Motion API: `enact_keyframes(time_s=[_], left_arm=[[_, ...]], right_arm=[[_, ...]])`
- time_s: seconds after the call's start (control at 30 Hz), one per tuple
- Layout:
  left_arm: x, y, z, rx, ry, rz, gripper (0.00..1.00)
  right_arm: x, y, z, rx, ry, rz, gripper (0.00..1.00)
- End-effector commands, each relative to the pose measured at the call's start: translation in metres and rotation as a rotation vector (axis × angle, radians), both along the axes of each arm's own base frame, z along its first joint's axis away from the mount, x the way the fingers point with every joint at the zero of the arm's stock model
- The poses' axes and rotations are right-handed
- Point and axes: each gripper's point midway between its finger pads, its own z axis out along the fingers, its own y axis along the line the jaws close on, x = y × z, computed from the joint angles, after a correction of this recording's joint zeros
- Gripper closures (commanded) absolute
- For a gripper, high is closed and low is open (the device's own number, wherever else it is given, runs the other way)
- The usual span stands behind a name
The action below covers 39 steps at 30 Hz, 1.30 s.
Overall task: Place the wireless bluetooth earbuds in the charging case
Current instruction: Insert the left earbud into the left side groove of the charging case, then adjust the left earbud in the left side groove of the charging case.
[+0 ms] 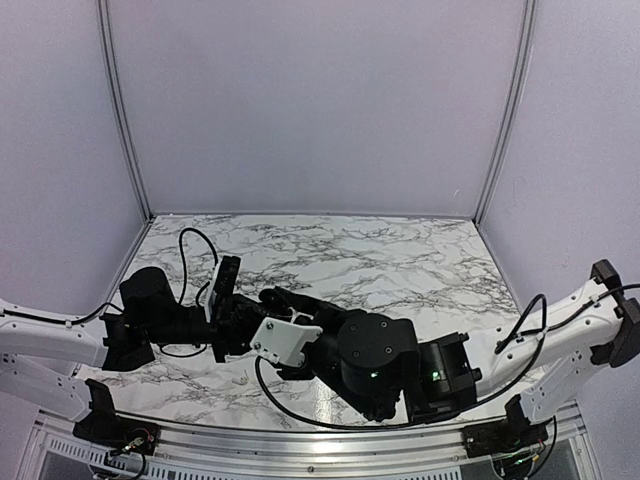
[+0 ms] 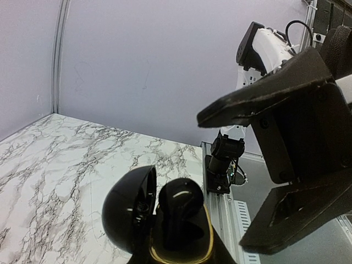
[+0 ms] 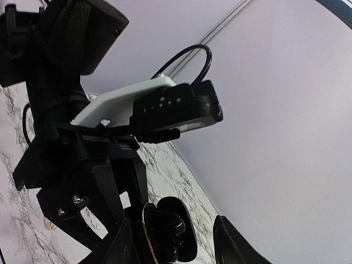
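From above, both arms meet well above the marble table (image 1: 400, 260), at about 7 o'clock on it. The left gripper (image 1: 243, 320) and right gripper (image 1: 272, 300) are nearly touching, and the black clutter hides whatever sits between them. On the left wrist camera the charging case (image 2: 181, 254), here a glossy black shell with a gold rim, sits at 6 o'clock. Its lid (image 2: 127, 215) is swung open toward 9 o'clock and one earbud (image 2: 179, 201) is seated inside; I can't find the other. The left jaws stand a little open, most likely holding the case. At 3 o'clock the right gripper's fingers (image 2: 258, 104) are spread apart on nothing. The right wrist camera agrees: the case is at 6 o'clock, in the gap between parted fingers. I judge the case light, hard and slippery, so I'd grip the base below the rim, never the lid.
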Motion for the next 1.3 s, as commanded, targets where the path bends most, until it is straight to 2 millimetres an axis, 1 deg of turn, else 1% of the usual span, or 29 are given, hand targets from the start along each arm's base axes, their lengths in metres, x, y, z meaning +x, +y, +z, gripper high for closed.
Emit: enact_keyframes(time_s=[0.0, 0.1, 0.13, 0.2, 0.27, 0.33, 0.4, 0.47, 0.53, 0.7, 0.8, 0.87, 0.97, 1.07, 1.27], left_arm=[[-0.002, 0.003, 0.018, -0.060, -0.050, -0.012, 1.00], [-0.005, 0.005, 0.019, -0.064, -0.064, -0.022, 1.00], [-0.006, 0.006, 0.019, -0.066, -0.068, -0.023, 1.00], [-0.009, 0.007, 0.020, -0.070, -0.087, -0.035, 1.00], [-0.011, 0.009, 0.022, -0.077, -0.106, -0.038, 1.00], [-0.014, 0.011, 0.023, -0.084, -0.131, -0.046, 1.00], [-0.017, 0.014, 0.024, -0.086, -0.158, -0.055, 1.00], [-0.021, 0.016, 0.023, -0.087, -0.191, -0.065, 1.00], [-0.024, 0.019, 0.022, -0.088, -0.226, -0.067, 1.00], [-0.026, 0.022, 0.014, -0.069, -0.301, -0.070, 1.00], [-0.027, 0.022, 0.009, -0.056, -0.313, -0.071, 1.00], [-0.029, 0.021, 0.008, -0.054, -0.321, -0.079, 1.00], [-0.030, 0.021, 0.007, -0.051, -0.325, -0.083, 1.00], [-0.031, 0.020, 0.007, -0.050, -0.331, -0.092, 1.00], [-0.034, 0.018, 0.003, -0.039, -0.332, -0.106, 1.00]], right_arm=[[-0.014, -0.006, 0.034, 0.111, 0.046, 0.098, 0.46], [-0.018, -0.012, 0.046, 0.159, 0.087, 0.154, 0.43], [-0.017, -0.016, 0.052, 0.195, 0.116, 0.168, 0.43], [-0.011, -0.023, 0.059, 0.243, 0.173, 0.193, 0.44], [-0.002, -0.030, 0.059, 0.274, 0.233, 0.206, 0.46], [0.001, -0.034, 0.059, 0.289, 0.279, 0.229, 0.49], [-0.002, -0.037, 0.060, 0.301, 0.304, 0.261, 0.54], [-0.009, -0.037, 0.059, 0.291, 0.331, 0.304, 0.58], [-0.017, -0.033, 0.056, 0.269, 0.355, 0.350, 0.62], [-0.032, -0.019, 0.038, 0.182, 0.412, 0.433, 0.72], [-0.038, -0.013, 0.033, 0.159, 0.429, 0.462, 0.73], [-0.041, -0.011, 0.026, 0.128, 0.445, 0.474, 0.73], [-0.042, -0.007, 0.020, 0.101, 0.452, 0.480, 0.74], [-0.040, -0.002, 0.012, 0.073, 0.450, 0.463, 0.75], [-0.035, 0.003, 0.008, 0.055, 0.441, 0.436, 0.77]])
